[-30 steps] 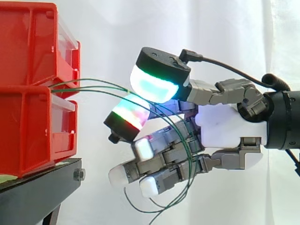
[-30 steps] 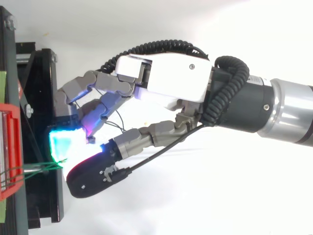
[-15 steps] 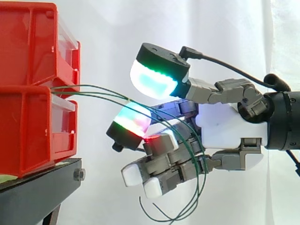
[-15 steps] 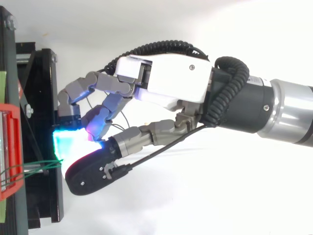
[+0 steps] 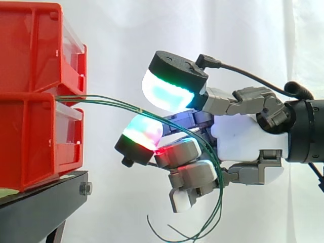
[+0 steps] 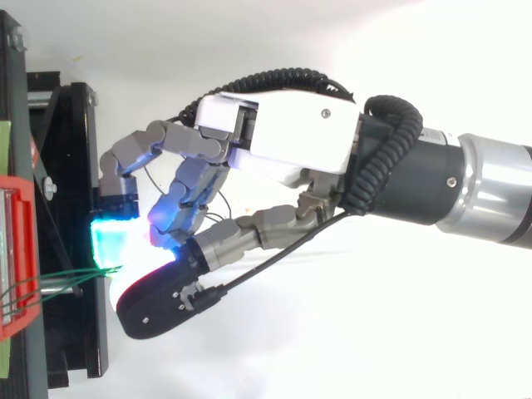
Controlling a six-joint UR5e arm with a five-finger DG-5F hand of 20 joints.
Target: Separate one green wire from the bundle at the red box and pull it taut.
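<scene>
Hand (image 5: 248,134) has its fingers curled round the green wires (image 5: 112,103), which run from the gap between two stacked red bins (image 5: 30,142) on one black stand (image 5: 40,202) to the hand and droop below it. To do this well, I judge, pinch one strand alone, let the rest slip free, and draw straight away from the bins. I count two strands, perhaps three.

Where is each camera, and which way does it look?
Side view: beside the work, level, looking across at the red bins and green wires; the hand comes in from the right.
Top view: above, looking down on the black stand; the hand and arm show.
Both share the hand, red bins and green wires.
</scene>
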